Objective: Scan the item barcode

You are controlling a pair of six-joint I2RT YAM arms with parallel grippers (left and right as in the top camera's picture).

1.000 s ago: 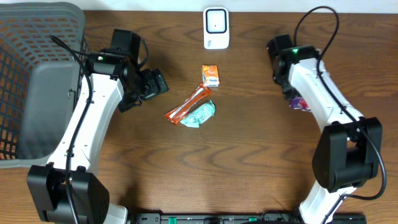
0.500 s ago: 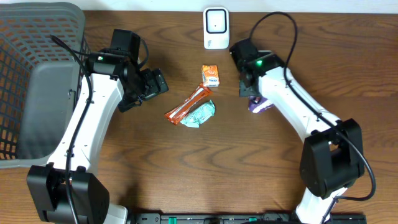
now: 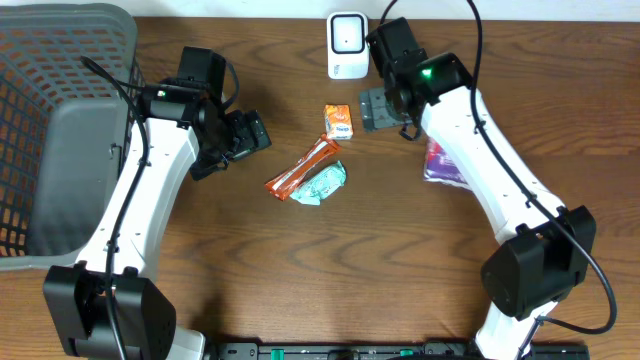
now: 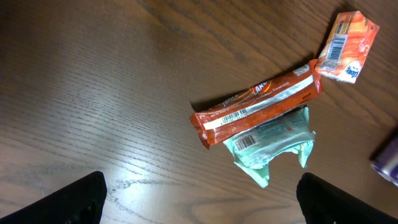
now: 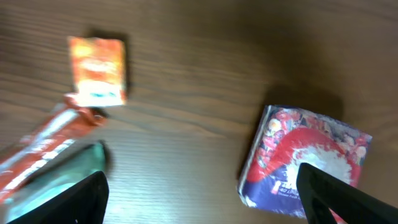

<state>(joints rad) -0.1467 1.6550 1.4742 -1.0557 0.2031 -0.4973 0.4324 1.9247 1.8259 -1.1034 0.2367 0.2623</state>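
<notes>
- The right pincer hangs over the bench near its far edge, just beside the white scanner. Its wrist view shows both fingers spread wide, gripping nothing.
- The purple packet lies flat on the bench, right of the middle and partly under the right forearm. It is apart from that pincer, on the side toward the bench's right edge.
- In the right wrist view, one corner of the packet is hidden behind a fingertip.
- A small orange packet lies just beside the right pincer, on its left-edge side.
- An orange bar and a green packet lie touching at mid-bench, barcodes up.
- The left pincer is spread and empty, near them toward the left edge.
- A grey basket fills the far left corner.
</notes>
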